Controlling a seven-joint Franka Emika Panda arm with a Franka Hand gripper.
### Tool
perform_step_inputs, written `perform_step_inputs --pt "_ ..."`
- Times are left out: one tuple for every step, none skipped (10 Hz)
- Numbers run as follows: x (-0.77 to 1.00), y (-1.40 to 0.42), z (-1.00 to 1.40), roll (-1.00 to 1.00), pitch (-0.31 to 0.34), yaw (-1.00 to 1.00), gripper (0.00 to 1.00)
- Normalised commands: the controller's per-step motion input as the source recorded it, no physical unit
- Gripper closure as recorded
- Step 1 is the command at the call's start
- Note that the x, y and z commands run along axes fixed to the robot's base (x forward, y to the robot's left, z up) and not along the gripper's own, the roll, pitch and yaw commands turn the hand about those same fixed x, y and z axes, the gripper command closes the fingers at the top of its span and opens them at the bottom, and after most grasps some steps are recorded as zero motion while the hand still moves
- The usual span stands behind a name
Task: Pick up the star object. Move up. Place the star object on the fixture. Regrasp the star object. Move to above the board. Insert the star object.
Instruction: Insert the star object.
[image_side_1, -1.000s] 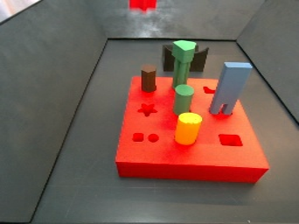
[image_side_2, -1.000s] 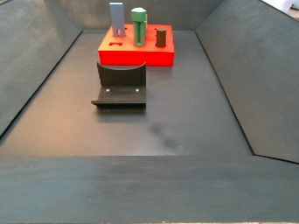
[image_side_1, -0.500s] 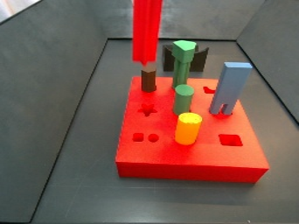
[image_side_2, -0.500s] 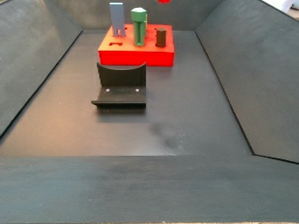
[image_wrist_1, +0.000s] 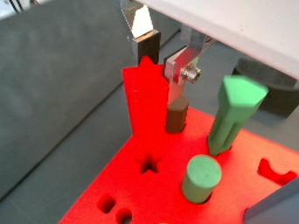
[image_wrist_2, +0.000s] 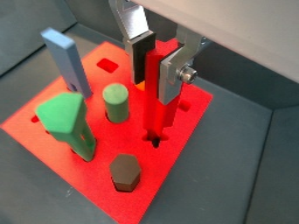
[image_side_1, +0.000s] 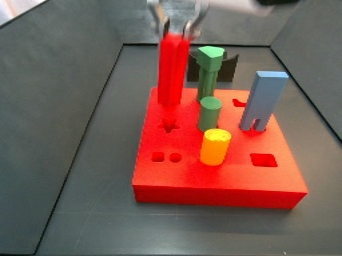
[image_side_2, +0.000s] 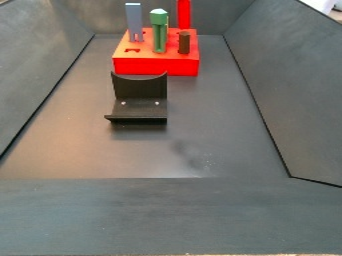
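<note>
Above the board your claw is gripping the star object near its top end, the flat silver fingers pressing on either side of it, and the red peg is hanging upright with its lower tip right at the star-shaped hole. I am judging that you are working on the last step: the pick-up, the stop at the fixture and the regrasp look finished, since the fixture is sitting bare on the desk in a side view, well apart from the peg. What remains is pushing the peg down and letting go. In a wrist view the tip seems to be still just above the hole. Counting what is standing on the board: one brown peg, one tall green peg with a pointed cap, one short green cylinder, one yellow cylinder and one blue-grey block. Besides the star hole you are looking at several smaller open cut-outs, including a pair of round ones and a rectangular one. You are handling one star object, with one fixture and one board.
</note>
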Motion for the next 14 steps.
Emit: perform_step_inputs --pt "0.01 0.0 -0.11 -0.07 -0.041 -0.01 1.0" --pt "0.05 -0.02 -0.13 0.0 0.0 0.0 1.0" --pt "-0.04 0.0 -0.43 0.0 -0.41 0.0 1.0" --pt "-0.02 0.0 -0.3 0.03 -0.457 0.0 1.0" --pt "0.0 0.0 0.0 0.0 -0.004 0.0 1.0" --pt "0.0 0.0 -0.12 0.04 0.0 0.0 1.0" --pt "0.0 0.0 -0.27 0.12 0.0 0.0 1.0" --pt "0.0 0.0 -0.37 0.18 0.0 0.0 1.0" --pt "0.0 0.0 -0.47 0.19 0.0 0.0 1.0" --pt "0.0 -0.06 -0.53 0.12 0.0 -0.03 1.0" --pt "0.16 -0.06 -0.65 0.04 -0.06 -0.11 1.0" --pt "0.21 0.0 -0.71 0.0 -0.163 -0.11 1.0" --pt "0.11 0.0 -0.68 0.02 -0.24 -0.1 1.0" --pt "-0.03 0.02 -0.38 0.0 -0.307 -0.12 1.0"
